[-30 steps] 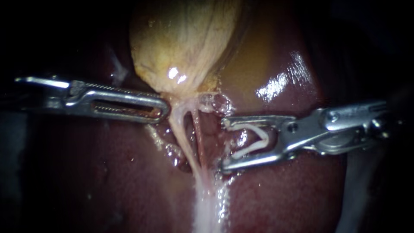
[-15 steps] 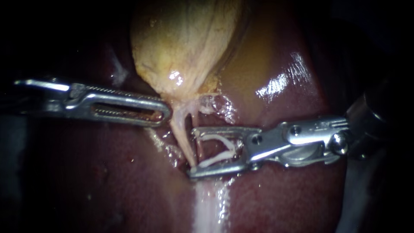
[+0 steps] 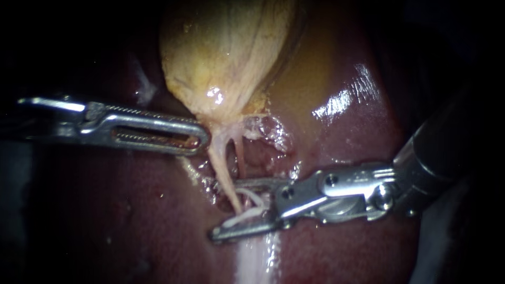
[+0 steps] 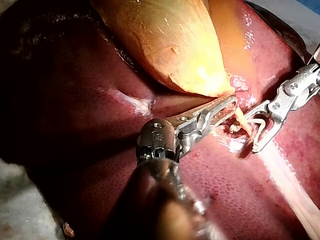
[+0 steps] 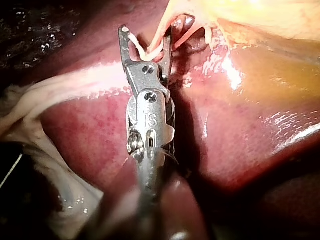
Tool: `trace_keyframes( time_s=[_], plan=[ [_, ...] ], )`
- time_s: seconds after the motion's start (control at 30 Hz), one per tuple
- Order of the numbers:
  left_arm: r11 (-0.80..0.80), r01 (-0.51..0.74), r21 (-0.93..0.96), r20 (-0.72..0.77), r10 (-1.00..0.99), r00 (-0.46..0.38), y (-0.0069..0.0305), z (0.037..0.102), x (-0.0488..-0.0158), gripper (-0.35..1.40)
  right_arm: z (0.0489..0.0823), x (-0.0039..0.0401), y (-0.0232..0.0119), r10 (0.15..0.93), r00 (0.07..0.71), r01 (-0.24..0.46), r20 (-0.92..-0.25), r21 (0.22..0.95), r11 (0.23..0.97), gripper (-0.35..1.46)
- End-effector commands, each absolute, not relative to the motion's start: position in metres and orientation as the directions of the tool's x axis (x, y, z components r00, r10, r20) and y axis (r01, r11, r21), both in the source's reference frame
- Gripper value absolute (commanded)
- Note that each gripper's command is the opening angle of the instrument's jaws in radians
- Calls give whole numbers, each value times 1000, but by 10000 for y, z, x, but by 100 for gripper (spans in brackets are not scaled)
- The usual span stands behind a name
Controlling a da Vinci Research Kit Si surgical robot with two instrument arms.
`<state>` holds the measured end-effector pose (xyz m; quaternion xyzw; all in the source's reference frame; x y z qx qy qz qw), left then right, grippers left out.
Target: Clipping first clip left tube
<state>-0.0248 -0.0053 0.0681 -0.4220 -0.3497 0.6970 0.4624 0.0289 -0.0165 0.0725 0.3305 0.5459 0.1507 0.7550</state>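
The yellowish gallbladder (image 3: 226, 58) lies on the dark red liver (image 3: 131, 210). Two thin tubes run down from its neck: the pale left tube (image 3: 221, 163) and a thinner reddish one (image 3: 241, 158) beside it. My left instrument (image 3: 202, 139) comes in flat and is shut on the gallbladder's neck; it shows again in the left wrist view (image 4: 227, 105). My right instrument (image 3: 225, 210) stands open, a white clip (image 3: 250, 202) seated in its jaws. The left tube passes between those jaws. In the right wrist view the right instrument (image 5: 145, 36) and the clip (image 5: 145, 50) straddle the pinkish tube (image 5: 161, 29).
A white strip of tissue (image 3: 255, 257) runs down the liver below the tubes. Frayed pale tissue (image 3: 273, 131) sits beside the neck on the right. A wet glare (image 3: 347, 97) marks the liver's upper right. The right instrument's shaft (image 3: 436, 152) rises toward the upper right.
My right instrument has moved left and slightly down, so its open jaws with the clip now straddle the left tube. The left instrument has stayed where it was.
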Motion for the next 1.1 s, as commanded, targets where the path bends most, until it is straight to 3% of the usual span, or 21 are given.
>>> trace_keyframes(
  time_s=[0.03,0.57,0.87,1.1],
  plan=[
    [-328,-349,-878,-265,940,-216,-53,681,-248,-35,727,289,-167,590,360,135,-723,666,733,49],
    [-328,-350,-878,-265,940,-216,-53,682,-249,-35,731,290,-171,621,370,145,-691,704,696,38],
    [-328,-350,-878,-265,940,-216,-53,682,-249,-35,737,287,-166,638,373,138,-674,720,680,11],
    [-328,-349,-878,-265,940,-216,-52,682,-249,-35,740,282,-162,652,384,131,-654,737,663,-31]
  ],
)
